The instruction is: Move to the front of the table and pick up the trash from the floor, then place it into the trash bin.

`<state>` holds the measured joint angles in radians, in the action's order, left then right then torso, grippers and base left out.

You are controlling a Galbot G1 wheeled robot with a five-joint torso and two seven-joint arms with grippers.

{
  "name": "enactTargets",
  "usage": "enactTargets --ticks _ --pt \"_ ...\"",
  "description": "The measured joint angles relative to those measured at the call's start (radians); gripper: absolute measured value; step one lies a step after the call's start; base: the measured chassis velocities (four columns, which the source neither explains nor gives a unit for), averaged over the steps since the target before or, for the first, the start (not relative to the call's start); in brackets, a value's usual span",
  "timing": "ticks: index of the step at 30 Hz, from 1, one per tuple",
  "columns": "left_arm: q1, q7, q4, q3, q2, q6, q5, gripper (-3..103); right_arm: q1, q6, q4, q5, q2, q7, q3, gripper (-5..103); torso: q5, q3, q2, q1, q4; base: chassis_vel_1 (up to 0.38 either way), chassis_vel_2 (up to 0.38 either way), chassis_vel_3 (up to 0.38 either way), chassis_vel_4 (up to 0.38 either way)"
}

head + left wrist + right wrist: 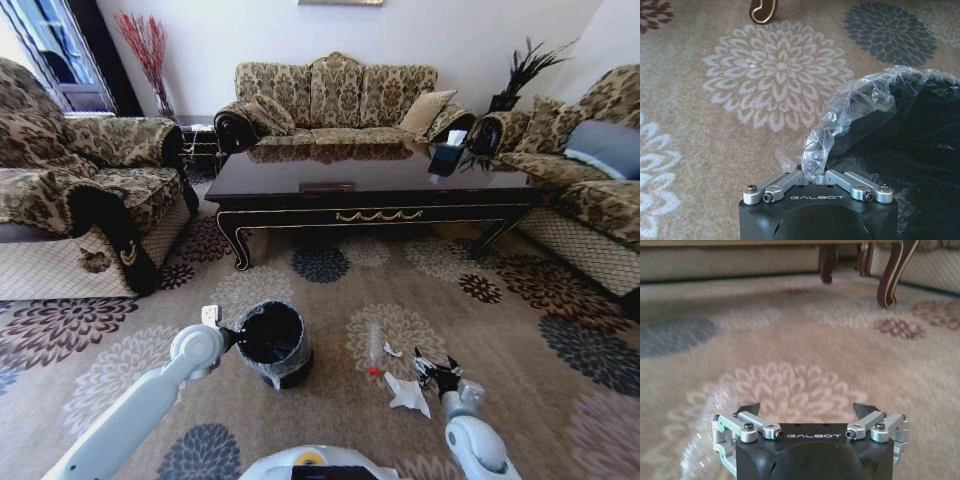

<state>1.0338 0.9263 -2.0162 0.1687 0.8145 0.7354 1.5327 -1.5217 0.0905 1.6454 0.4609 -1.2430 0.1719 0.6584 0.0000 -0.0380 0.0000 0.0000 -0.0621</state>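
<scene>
The robot faces the table (375, 190). Left gripper (814, 176), fingers closed on the liner, holds the trash bin (272, 343). Beside the bin, the trash (405, 392) lies on the floor (330, 420) near the open-fingered right gripper (432, 372); nothing looks binned yet.

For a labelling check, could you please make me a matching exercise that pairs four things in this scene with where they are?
Things:
1. trash bin
2. clear bottle
3. left end effector
4. right end effector

Places:
A. on the carpet between the bin and the paper scraps
B. low over the carpet, beside the paper scraps
C. at the bin's plastic liner
D. on the carpet before the table

Pairs: 1-D, 2-A, 3-C, 4-B
</scene>
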Motion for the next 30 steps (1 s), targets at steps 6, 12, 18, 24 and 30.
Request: enactTargets --ticks 6,12,18,24,30 --pt "0.036 -0.004 -0.029 0.029 -0.021 0.0 0.001 2 0.073 -0.023 -0.169 -0.017 0.006 -0.014 -0.018 100 0.0 0.0 0.0 0.0 -0.0002 0.0 0.0 0.0 0.0" --pt "0.069 -0.004 -0.044 0.071 -0.04 0.0 0.001 2 0.124 -0.098 -0.295 -0.067 0.002 -0.049 -0.025 100 0.0001 0.0 0.0 0.0 0.0 0.0 0.0 0.0 0.0" --pt "0.087 -0.005 -0.048 0.086 -0.043 0.0 0.002 2 0.154 -0.109 -0.352 -0.088 -0.004 -0.055 -0.041 100 -0.0001 0.0 0.0 0.0 -0.0001 0.0 0.0 0.0 0.0" --pt "0.101 -0.007 -0.053 0.099 -0.043 0.0 0.001 2 0.176 -0.11 -0.418 -0.097 -0.009 -0.044 -0.049 100 0.0 0.0 0.0 0.0 -0.0001 0.0 0.0 0.0 0.0" --pt "0.108 -0.013 -0.054 0.104 -0.045 0.0 -0.004 2 0.176 -0.121 -0.427 -0.098 -0.01 -0.044 -0.048 93 -0.0001 0.0 0.0 0.0 -0.0001 0.0 0.0 0.0 0.0"
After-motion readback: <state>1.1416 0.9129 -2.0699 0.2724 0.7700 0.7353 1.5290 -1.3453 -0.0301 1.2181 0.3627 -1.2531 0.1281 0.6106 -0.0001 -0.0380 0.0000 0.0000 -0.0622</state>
